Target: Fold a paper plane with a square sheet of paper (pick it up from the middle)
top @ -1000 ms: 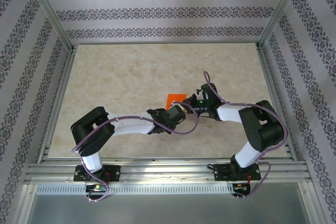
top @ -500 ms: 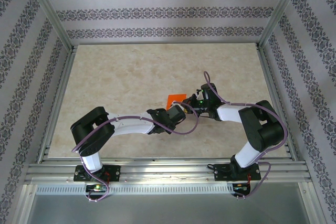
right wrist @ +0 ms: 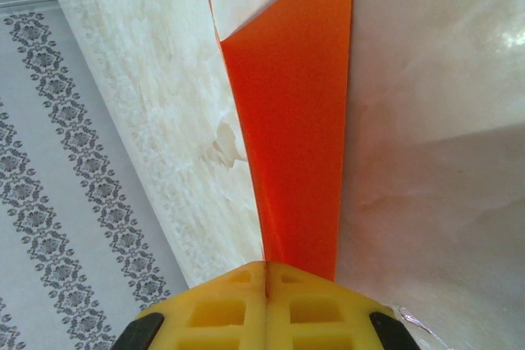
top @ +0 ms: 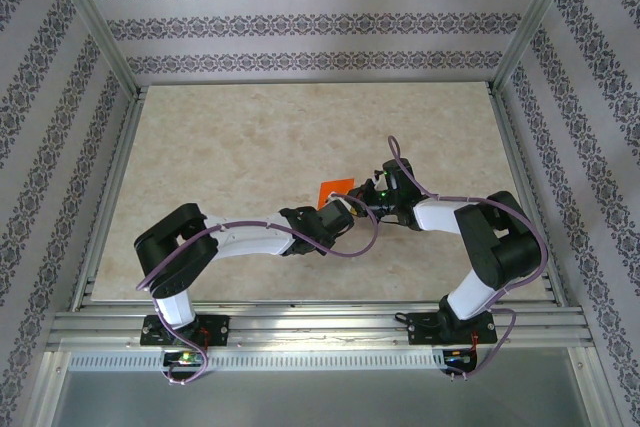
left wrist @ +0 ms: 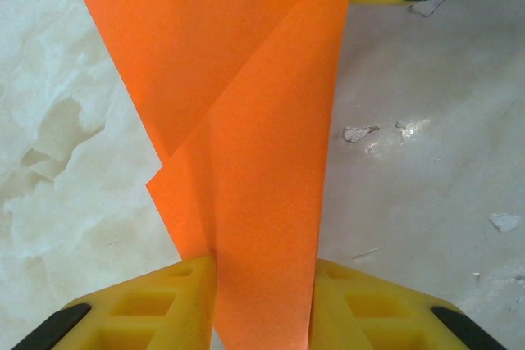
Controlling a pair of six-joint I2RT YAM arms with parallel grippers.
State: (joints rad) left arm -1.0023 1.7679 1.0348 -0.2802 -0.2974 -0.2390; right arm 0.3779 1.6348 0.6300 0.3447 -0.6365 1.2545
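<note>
Paper (left wrist: pixel 246 161) shifted slightly (right gripper (right wrist: pixel 264 272) pinches it).

You are looking down on a beige marbled table top (top: pixel 250 167), boxed in on three sides by pale walls (top: pixel 320 22) printed with bands of dark floral ornament. Aluminium posts (top: pixel 95 22) rise at the far corners. Along the near edge run metal rails (top: pixel 320 325), with a perforated strip (top: pixel 300 360) just below them. From the left wrist you can see small white flecks (left wrist: pixel 361 133) on the table surface. From the right wrist, a patterned wall meets the table's edge.
</note>
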